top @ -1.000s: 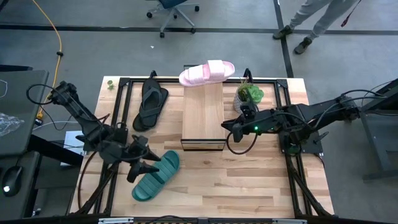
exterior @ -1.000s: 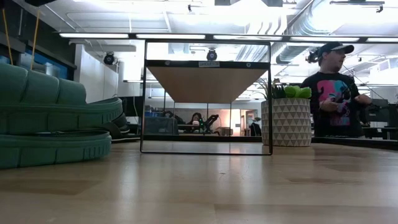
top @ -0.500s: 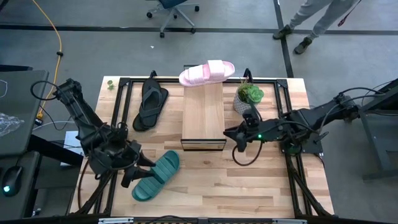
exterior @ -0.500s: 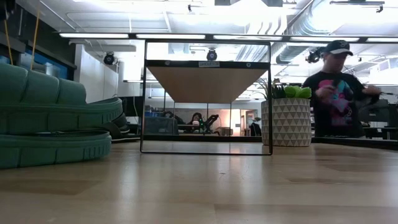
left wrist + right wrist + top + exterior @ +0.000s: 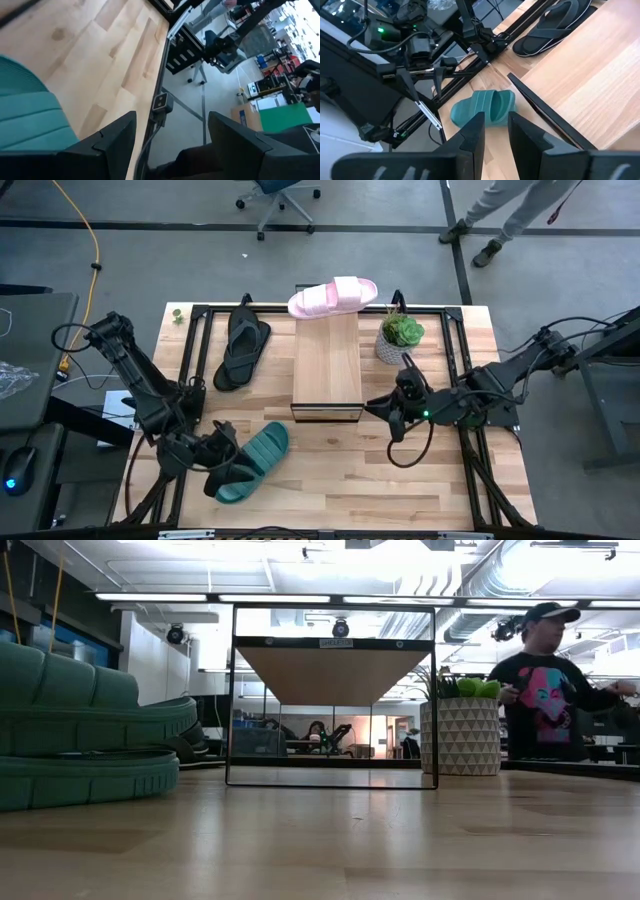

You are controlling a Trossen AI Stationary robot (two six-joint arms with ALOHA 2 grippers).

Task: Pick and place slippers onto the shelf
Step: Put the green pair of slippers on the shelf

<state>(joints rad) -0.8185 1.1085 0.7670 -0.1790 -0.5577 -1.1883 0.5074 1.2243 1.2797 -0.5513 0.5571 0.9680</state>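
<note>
Slippers, three, none held. Teal slide [image 5: 251, 463]: on the table [image 5: 400, 480], just ahead of my left gripper [image 5: 222, 462], whose fingers [image 5: 112, 135] stand wide apart and empty; the slide's near end lies at the fingertips, and I cannot tell whether they touch it. In my left wrist view the teal edge sits beside one finger, with the table's edge and the floor beyond. Black flip-flop [image 5: 240, 346]: flat on the table well ahead of my left gripper, beside the shelf [image 5: 327, 365]. Pink slide [image 5: 333, 296]: on the shelf's far end, crosswise, overhanging both long edges. Shelf: plank top on a black frame, mid-table, between my two grippers. My right gripper [image 5: 385, 412]: hovering just off the shelf's near corner, fingers [image 5: 470, 135] with a narrow gap between them, grasping nothing; the teal slide and flip-flop show past them. Potted plant [image 5: 398, 335]: just beyond my right gripper, beside the shelf. Person [image 5: 555, 680]: standing in the room behind the table.
</note>
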